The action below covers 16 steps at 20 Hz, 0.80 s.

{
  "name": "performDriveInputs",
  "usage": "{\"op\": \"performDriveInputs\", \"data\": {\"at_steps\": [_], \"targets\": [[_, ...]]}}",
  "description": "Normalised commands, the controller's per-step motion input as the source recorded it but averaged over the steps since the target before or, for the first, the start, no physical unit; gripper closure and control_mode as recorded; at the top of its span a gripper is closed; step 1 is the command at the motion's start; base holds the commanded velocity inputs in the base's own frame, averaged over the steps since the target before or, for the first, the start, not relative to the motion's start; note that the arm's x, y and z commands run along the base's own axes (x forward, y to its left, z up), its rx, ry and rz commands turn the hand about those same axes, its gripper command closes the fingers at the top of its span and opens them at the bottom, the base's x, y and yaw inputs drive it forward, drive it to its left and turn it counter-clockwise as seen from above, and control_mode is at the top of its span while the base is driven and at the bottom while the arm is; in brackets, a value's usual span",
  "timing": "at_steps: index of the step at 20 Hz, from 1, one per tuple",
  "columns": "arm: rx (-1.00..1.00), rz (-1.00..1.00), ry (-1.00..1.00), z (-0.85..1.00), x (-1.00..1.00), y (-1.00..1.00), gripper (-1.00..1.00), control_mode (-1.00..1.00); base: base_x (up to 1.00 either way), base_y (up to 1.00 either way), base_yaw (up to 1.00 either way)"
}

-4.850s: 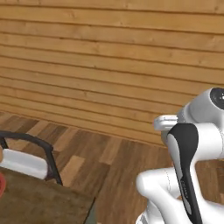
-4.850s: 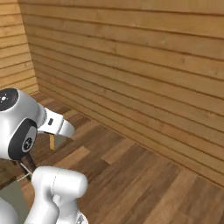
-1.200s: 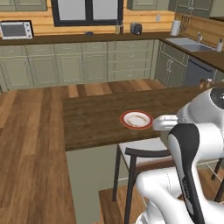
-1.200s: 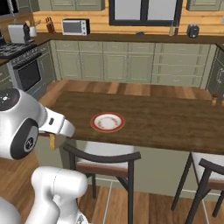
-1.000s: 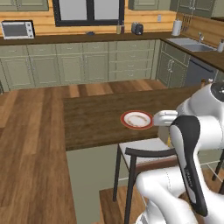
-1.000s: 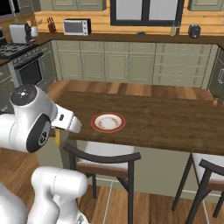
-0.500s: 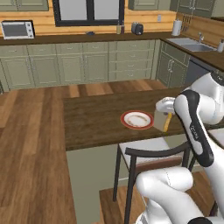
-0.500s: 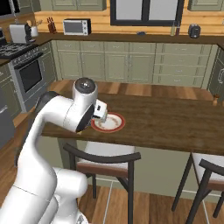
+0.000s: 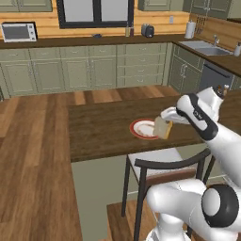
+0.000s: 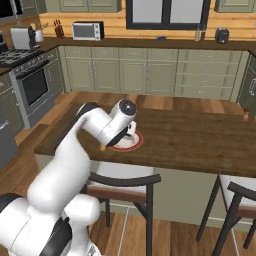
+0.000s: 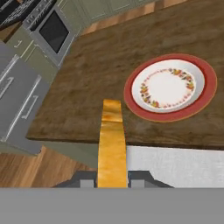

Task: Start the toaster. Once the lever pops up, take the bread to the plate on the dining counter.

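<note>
My gripper (image 11: pixel 111 180) is shut on the bread (image 11: pixel 111 142), a thin tan-orange slice that stands on edge above the near side of the dining counter (image 11: pixel 83 83). The plate (image 11: pixel 170 85), white with a red-orange rim, lies just right of the slice in the hand view. From the left base view the bread (image 9: pixel 164 127) hangs at the plate's (image 9: pixel 143 128) right rim, under my gripper (image 9: pixel 165 122). In the right base view my arm covers part of the plate (image 10: pixel 131 143). The dark toaster (image 10: pixel 22 37) stands far off on the back worktop; its lever is too small to make out.
A dark-framed chair (image 9: pixel 162 165) stands tucked against the dining counter (image 9: pixel 101 132) just below the plate, and a second stool (image 10: pixel 240 196) stands to the right. A stove (image 10: pixel 31 75) and olive cabinets (image 10: pixel 125 75) line the far walls. A boxy silver oven (image 10: pixel 87 31) sits on the worktop.
The base turned from a wooden wall to the dining counter. In the last second my arm has moved a little over the counter, nudging the bread at the plate's edge.
</note>
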Motion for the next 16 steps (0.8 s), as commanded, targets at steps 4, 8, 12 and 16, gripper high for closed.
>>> {"op": "performDriveInputs", "data": {"at_steps": [4,8,12,16], "targets": [[0.04,0.11,0.02,-0.48,1.0,0.02,1.0,-1.0,0.0,0.0,0.0],[0.01,0.07,0.0,-0.31,1.0,0.0,1.0,-1.0,0.0,0.0,0.0],[0.0,0.06,0.0,-0.4,0.97,-0.06,1.0,-1.0,0.0,0.0,0.0],[0.0,0.04,0.01,-0.49,0.73,-0.04,1.0,-1.0,0.0,0.0,0.0]]}}
